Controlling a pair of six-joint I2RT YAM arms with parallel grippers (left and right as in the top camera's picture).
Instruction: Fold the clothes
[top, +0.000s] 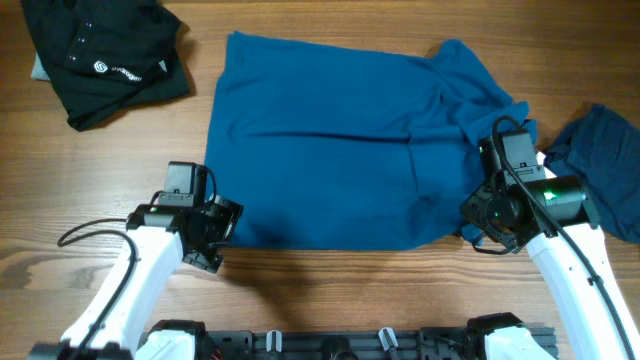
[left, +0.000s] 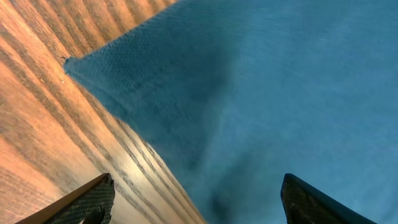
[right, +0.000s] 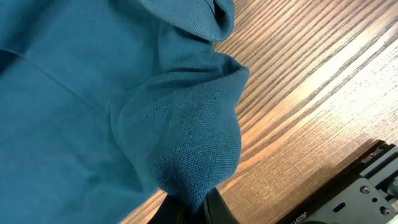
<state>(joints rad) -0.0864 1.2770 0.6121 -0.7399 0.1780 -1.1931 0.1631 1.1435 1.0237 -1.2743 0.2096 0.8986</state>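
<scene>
Overhead view: a black garment (top: 100, 55) lay at upper left, its white logo (top: 100, 67) and lettering too small to read. The blue T-shirt (top: 330, 140) lay spread flat mid-frame on the table (top: 300, 290). The left gripper (left: 196, 202) stood spread wide over the shirt's lower-left corner. The right gripper (right: 198, 208) was pinching a fold at its right edge. A darker blue garment (top: 605, 160) lay far right.

We find the mid-blue short-sleeved knit-cloth T-shirt (top: 330, 140) soft and matt, its fine knit plain in the wrist views. The brown wood-grain table (top: 330, 290) is smooth, with a low sheen where light strikes it. The darker blue cloth garment (top: 605, 165) at the table's right edge is matt. The black cloth garment (top: 100, 55) at the far left corner carries a white print. The left gripper (left: 198, 183) has black fingers (left: 87, 202), matt and finely textured.
</scene>
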